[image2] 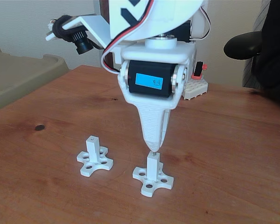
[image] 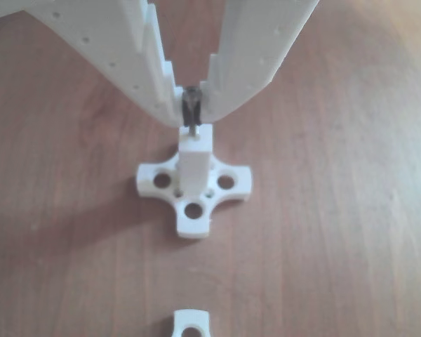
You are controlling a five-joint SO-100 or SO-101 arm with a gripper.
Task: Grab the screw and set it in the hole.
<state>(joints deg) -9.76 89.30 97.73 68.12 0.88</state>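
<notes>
My gripper (image: 191, 107) is shut on the screw (image: 191, 116), a thin dark metal pin held upright between the white toothed fingers (image: 233, 70). The screw's lower tip touches the top face of a white post (image: 195, 160) with a cross-shaped base (image: 224, 182). The hole in that top face is hidden by the screw tip. In the fixed view the gripper (image2: 153, 145) points straight down onto the right-hand post (image2: 152, 168), with the screw (image2: 154, 150) just showing at its top.
A second white post with a cross base (image2: 94, 156) stands to the left on the wooden table (image2: 224, 154); its lobe (image: 191, 323) shows at the bottom edge of the other view. A white block with a red part (image2: 197, 84) and a black chair (image2: 256, 46) stand behind the arm.
</notes>
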